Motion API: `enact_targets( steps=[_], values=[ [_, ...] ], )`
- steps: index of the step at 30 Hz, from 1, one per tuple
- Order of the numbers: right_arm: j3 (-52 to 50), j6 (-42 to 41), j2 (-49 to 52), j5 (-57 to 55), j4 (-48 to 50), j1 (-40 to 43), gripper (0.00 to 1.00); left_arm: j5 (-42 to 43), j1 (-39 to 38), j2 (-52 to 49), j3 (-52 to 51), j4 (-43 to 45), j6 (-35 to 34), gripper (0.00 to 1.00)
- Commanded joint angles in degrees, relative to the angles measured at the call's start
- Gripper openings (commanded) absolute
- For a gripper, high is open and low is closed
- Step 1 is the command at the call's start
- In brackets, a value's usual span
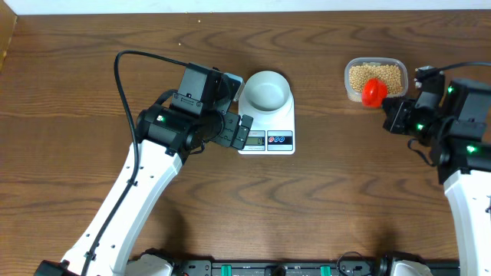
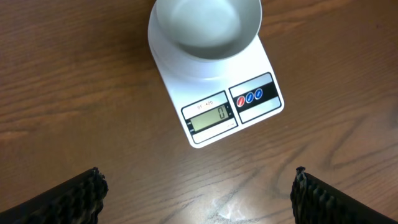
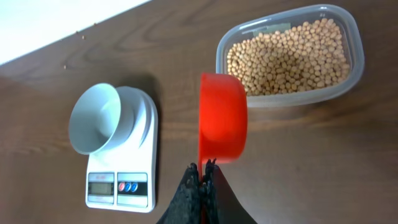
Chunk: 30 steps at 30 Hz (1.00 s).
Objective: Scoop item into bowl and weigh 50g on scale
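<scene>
**Red scoop clenched at the tub, bowl empty on the scale**

Overhead: one scale [image 1: 266,140], one bowl [image 1: 266,90], one clear tub [image 1: 374,77], one red scoop [image 1: 374,92] and two arms on the brown bench [image 1: 330,192]. The bowl sits on the scale's far part, about midway across the bench. The tub stands well apart at far right, holding beans [image 1: 376,73] too many to count. The scoop hangs over the tub's near rim, grasped by the right hand [image 1: 390,106]. The left hand [image 1: 236,106] is just beside the scale's left edge. Bare bench lies between scale and tub.

Left wrist: the left hand [image 2: 199,177] is released, its fingers [image 2: 81,199] spread wide. The bowl [image 2: 205,28] is empty, and the display on the scale [image 2: 255,115] reads zero.

Right wrist: the right hand [image 3: 202,169] is clenched on the handle of the scoop [image 3: 222,115]. Whether the scoop holds anything I cannot tell. The beans [image 3: 286,56] cover the floor of the tub [image 3: 357,46].
</scene>
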State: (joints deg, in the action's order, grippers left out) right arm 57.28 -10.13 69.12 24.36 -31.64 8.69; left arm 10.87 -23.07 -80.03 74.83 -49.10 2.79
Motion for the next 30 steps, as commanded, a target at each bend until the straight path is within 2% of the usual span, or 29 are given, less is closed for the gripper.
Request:
enact_targets(
  steps=[1,9,15,20,30],
  values=[
    [9.81,2.78,1.99,-0.94,-5.29,0.59,0.01,0.50,0.13,0.28,0.42,-0.17,-0.48,0.97],
    [28.63,7.50,12.20,-6.12,-19.12,0.59,0.01,0.50,0.13,0.28,0.42,-0.17,-0.48,0.97],
    [44.59,10.03,24.44,-13.33,-28.74,0.33,0.01,0.50,0.13,0.28,0.42,-0.17,-0.48,0.97],
    [47.67,10.23,30.29,-19.04,-30.88,0.31,0.01,0.50,0.13,0.28,0.42,-0.17,-0.48,0.97],
    [47.67,16.74,38.77,-21.49,-29.99,0.26,0.02,0.50,0.13,0.28,0.42,-0.17,-0.48,0.97]
  ],
)
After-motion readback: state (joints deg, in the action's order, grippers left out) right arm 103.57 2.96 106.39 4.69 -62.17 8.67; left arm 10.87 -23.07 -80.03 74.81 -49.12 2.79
